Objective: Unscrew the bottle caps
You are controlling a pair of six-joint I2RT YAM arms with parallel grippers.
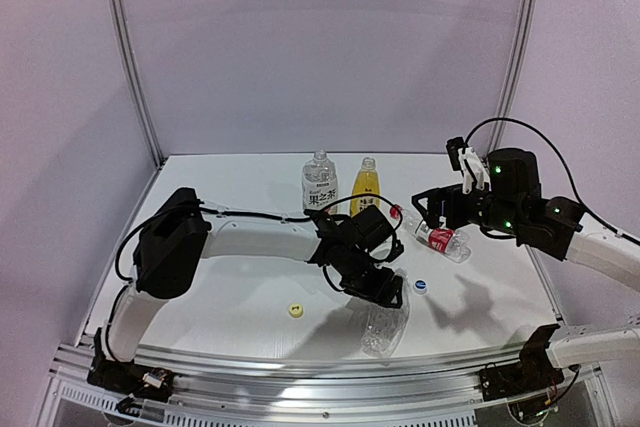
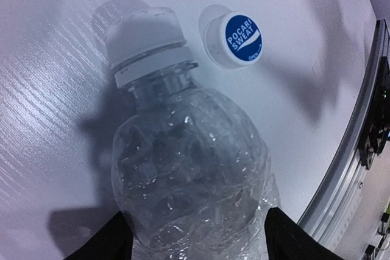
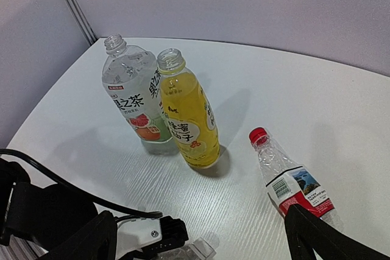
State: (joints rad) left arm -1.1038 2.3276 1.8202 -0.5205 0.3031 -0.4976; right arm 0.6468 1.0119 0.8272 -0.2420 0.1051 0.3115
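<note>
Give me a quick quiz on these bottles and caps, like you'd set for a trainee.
1. Multiple choice: what colour is the cap lying loose beside the plain clear bottle? A red, B blue-and-white, C yellow.
2. True or false: the yellow bottle stands upright with its mouth open and no cap on it.
3. Fill in the blank: the red-labelled bottle lies on its side and has a ___ cap screwed on.

Key: 1 B, the blue-and-white Pocari Sweat cap. 2 true. 3 red, the red cap.
</note>
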